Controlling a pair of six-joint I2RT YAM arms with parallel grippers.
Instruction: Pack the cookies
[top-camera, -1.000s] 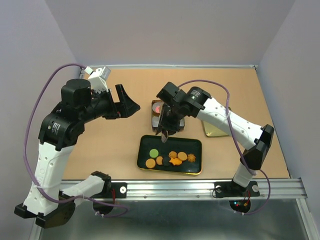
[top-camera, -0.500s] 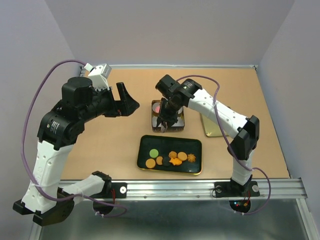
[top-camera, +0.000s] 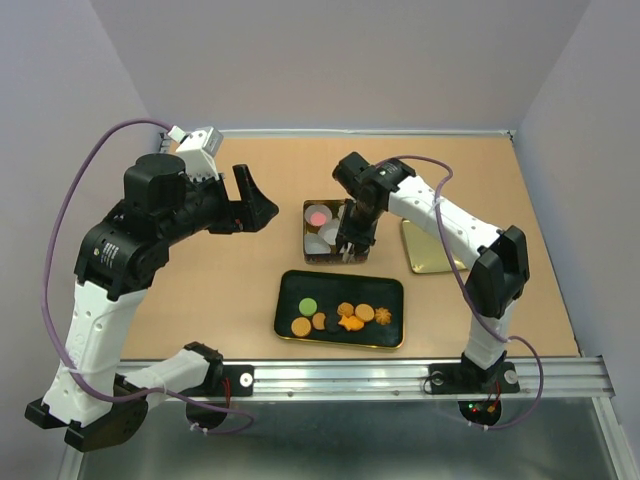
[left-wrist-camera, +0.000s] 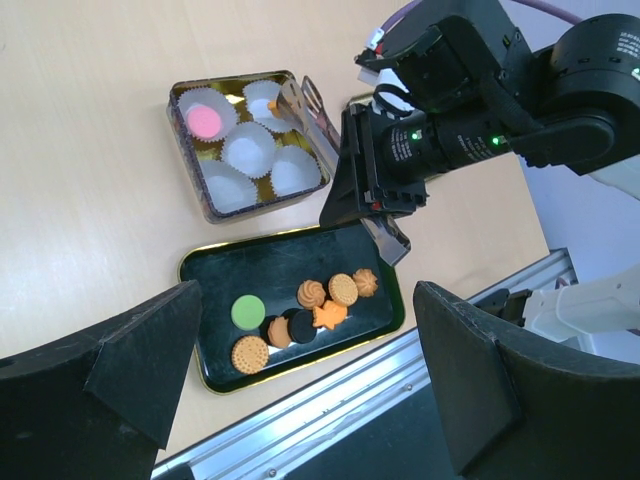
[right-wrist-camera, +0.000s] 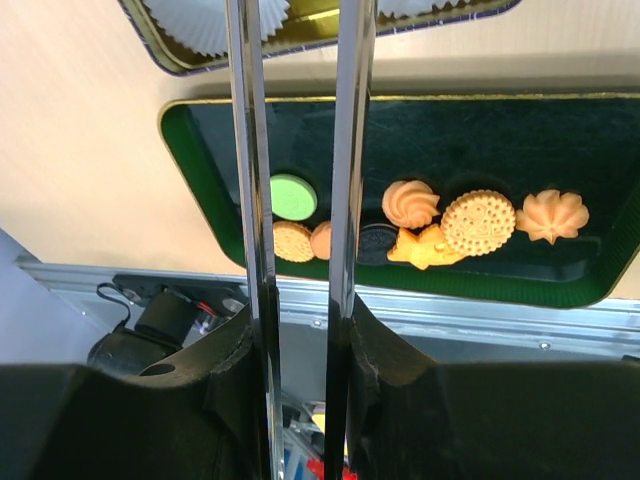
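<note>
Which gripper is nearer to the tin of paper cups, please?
Right. The right gripper, holding tongs, hangs over the tin's right edge; the left gripper sits off to its left, apart.

Tan table (top-camera: 200, 290) is carrying three things right now: a black tray (top-camera: 330, 290) sitting near the front edge, a small tin (top-camera: 306, 232) sitting just behind it, and a gold lid (top-camera: 425, 255) lying flat beside the tin.

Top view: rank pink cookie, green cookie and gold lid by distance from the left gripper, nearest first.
From the open left gripper:
1. Pink cookie, in the tin, just right of it.
2. Green cookie, left end of the black tray.
3. Gold lid, far right, past the tin.
</note>
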